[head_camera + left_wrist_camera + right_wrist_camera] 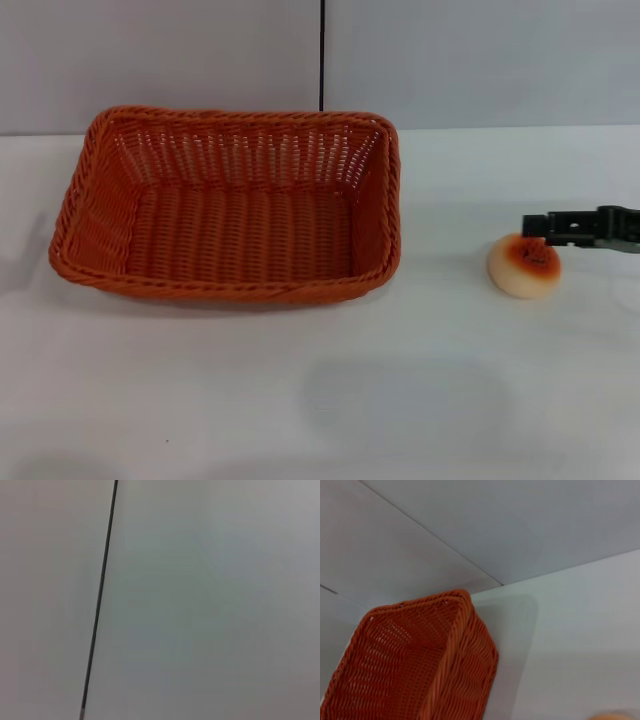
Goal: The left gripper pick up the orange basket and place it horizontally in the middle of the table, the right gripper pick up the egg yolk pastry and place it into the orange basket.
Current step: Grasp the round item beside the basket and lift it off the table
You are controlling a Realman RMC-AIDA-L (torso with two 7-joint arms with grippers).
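Observation:
The orange basket (230, 205) stands upright and empty on the white table (300, 400), its long side across the view, left of centre. The egg yolk pastry (523, 265) lies on the table to the basket's right, glazed top tilted toward the back. My right gripper (542, 228) reaches in from the right edge, its black tip just above and behind the pastry. The right wrist view shows the orange basket (415, 660) and a sliver of the egg yolk pastry (612, 716) at the frame's edge. The left gripper is out of view.
A grey wall with a dark vertical seam (322, 55) rises behind the table. The left wrist view shows only that wall and its seam (100, 600). Bare white tabletop lies in front of the basket and between basket and pastry.

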